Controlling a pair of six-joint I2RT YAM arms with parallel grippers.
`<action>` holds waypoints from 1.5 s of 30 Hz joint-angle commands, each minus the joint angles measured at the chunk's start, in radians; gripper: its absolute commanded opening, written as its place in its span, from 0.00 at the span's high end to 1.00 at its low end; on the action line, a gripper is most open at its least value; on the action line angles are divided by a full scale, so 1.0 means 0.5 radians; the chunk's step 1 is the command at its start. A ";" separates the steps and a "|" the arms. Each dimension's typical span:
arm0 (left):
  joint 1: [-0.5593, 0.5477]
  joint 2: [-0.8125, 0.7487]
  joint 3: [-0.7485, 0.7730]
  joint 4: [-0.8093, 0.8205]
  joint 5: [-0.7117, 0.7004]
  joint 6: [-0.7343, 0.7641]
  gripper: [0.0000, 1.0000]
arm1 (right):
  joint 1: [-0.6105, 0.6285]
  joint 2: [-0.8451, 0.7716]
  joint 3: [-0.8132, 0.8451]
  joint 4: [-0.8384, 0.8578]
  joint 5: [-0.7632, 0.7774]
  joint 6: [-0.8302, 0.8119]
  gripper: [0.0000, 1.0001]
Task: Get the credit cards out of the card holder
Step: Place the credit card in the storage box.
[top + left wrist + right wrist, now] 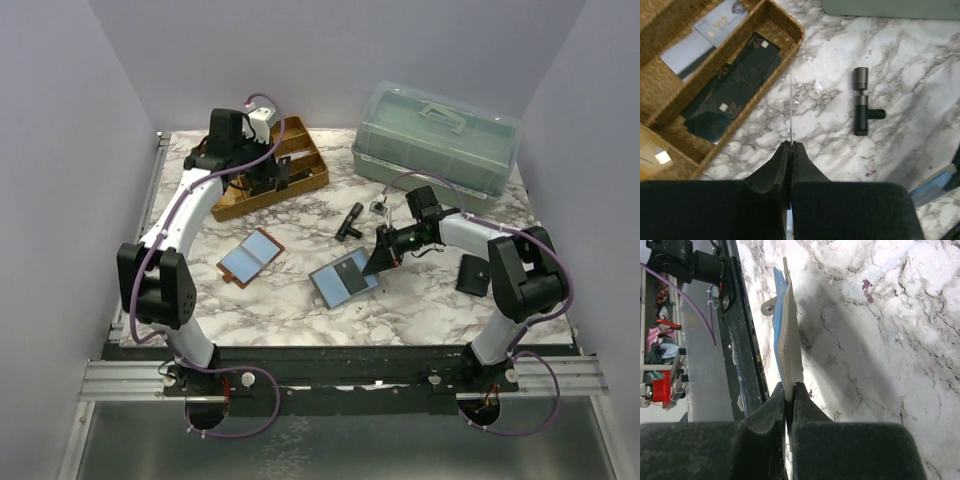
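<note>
The left arm stretches toward the wicker tray [793, 39], left gripper [791, 145] clenched on a thin card [791, 102] seen edge-on. The right arm bends low, right gripper [789, 389] grasping the edge of the card holder [790, 347]

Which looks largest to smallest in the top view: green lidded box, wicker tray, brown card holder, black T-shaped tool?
1. green lidded box
2. wicker tray, partly covered by the left arm
3. brown card holder
4. black T-shaped tool
</note>
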 commanded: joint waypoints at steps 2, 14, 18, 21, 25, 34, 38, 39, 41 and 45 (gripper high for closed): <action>0.017 0.468 0.661 -0.695 -0.192 0.759 1.00 | 0.033 0.050 0.076 -0.063 0.027 -0.046 1.00; 0.005 0.959 1.244 -0.939 -0.517 1.336 1.00 | 0.081 0.160 0.111 -0.110 0.028 -0.073 1.00; -0.016 1.029 1.259 -0.939 -0.498 1.464 1.00 | 0.087 0.171 0.119 -0.114 0.028 -0.073 1.00; -0.028 1.082 1.290 -0.949 -0.450 1.548 1.00 | 0.090 0.183 0.121 -0.115 0.028 -0.074 1.00; -0.038 1.148 1.348 -0.975 -0.406 1.649 1.00 | 0.090 0.198 0.123 -0.117 0.032 -0.074 1.00; -0.048 1.325 1.551 -1.093 -0.206 1.776 1.00 | 0.091 0.201 0.124 -0.120 0.033 -0.072 1.00; -0.051 1.403 1.638 -1.142 -0.135 1.807 1.00 | 0.094 0.199 0.126 -0.120 0.029 -0.075 1.00; -0.052 1.423 1.662 -1.155 -0.113 1.813 1.00 | 0.094 0.199 0.126 -0.120 0.028 -0.076 1.00; -0.050 1.450 1.687 -1.175 -0.072 1.830 1.00 | 0.093 0.196 0.127 -0.120 0.031 -0.077 1.00; -0.052 1.500 1.696 -1.204 -0.024 1.865 1.00 | 0.094 0.196 0.126 -0.121 0.033 -0.077 1.00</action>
